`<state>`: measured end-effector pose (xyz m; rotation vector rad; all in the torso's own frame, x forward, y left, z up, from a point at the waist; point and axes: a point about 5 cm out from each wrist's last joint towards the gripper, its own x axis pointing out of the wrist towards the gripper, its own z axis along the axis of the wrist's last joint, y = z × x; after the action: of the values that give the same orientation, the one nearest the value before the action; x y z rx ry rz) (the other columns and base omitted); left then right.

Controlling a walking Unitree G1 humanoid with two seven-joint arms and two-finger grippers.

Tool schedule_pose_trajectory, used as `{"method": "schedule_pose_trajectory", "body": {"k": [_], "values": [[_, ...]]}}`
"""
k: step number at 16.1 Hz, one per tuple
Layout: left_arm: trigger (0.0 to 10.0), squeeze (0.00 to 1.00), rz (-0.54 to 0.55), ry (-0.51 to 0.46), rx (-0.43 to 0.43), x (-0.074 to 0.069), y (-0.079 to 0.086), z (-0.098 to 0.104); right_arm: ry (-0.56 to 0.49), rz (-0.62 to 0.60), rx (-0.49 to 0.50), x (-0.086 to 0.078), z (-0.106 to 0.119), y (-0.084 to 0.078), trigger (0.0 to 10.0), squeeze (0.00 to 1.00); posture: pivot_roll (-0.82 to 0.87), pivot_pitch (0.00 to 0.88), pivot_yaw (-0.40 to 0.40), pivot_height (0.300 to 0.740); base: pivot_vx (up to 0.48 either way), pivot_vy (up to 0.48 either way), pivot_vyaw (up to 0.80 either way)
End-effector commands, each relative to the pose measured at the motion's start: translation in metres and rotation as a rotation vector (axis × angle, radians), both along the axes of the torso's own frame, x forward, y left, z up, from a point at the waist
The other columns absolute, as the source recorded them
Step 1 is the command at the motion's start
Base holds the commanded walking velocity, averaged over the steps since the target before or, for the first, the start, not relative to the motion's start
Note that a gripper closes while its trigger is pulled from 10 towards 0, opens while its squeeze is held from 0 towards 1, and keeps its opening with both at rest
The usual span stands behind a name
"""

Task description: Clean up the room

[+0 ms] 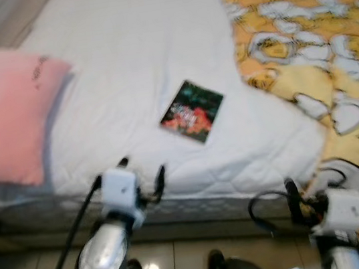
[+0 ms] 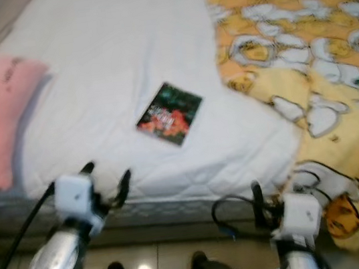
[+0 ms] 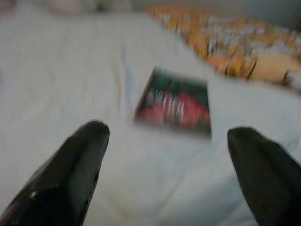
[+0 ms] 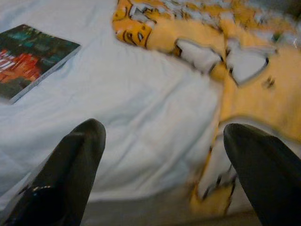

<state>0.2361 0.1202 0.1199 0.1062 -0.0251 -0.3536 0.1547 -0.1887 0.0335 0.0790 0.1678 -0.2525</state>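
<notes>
A book [image 1: 192,111] with a dark green and red cover lies flat on the white bed sheet [image 1: 133,53], near the bed's front edge. My left gripper [image 1: 143,170] hovers open at that edge, just short of the book [image 3: 174,102], its black fingertips [image 3: 75,165] spread wide. Lower at the bed's right corner, my right gripper [image 2: 257,199] is open too, facing the sheet and the yellow blanket [image 4: 254,70]. The book [image 4: 29,57] appears off to one side in the right wrist view. Neither gripper holds anything.
A pink pillow [image 1: 1,107] rests on the bed's left side. The yellow patterned blanket [image 1: 307,41] covers the right half and hangs over the front corner. Shiny tiled floor [image 1: 185,262] runs below the mattress edge.
</notes>
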Motion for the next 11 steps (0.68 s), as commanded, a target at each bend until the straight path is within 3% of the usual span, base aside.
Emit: {"method": "schedule_pose_trajectory", "body": {"k": [1, 3, 5, 11], "values": [[10.0, 0.0, 0.001, 0.023, -0.006, 0.001, -0.001, -0.007, -0.056, 0.053, 0.016, 0.017, 0.013, 0.013, 10.0, 0.0, 0.05, 0.098, -0.09, 0.736, 0.48, 0.0, 0.0], [10.0, 0.0, -0.002, 0.025, -0.028, 0.012, -0.003, -0.007, -0.064, 0.088, 0.021, 0.029, 0.022, 0.021, 10.0, 0.0, 0.04, 0.068, -0.082, 0.736, 0.48, 0.0, 0.0], [10.0, 0.0, 0.008, 0.025, -0.046, 0.02, -0.003, -0.006, -0.072, 0.102, 0.017, 0.04, 0.026, 0.019, 10.0, 0.0, 0.05, 0.058, -0.079, 0.736, 0.48, 0.0, 0.0], [10.0, 0.0, -0.066, -0.015, -0.008, 0.026, -0.006, -0.004, -0.059, 0.038, 0.045, 0.059, 0.026, 0.011, 10.0, 0.0, 0.06, 0.068, -0.071, 0.736, 0.48, 0.0, 0.0]]}}
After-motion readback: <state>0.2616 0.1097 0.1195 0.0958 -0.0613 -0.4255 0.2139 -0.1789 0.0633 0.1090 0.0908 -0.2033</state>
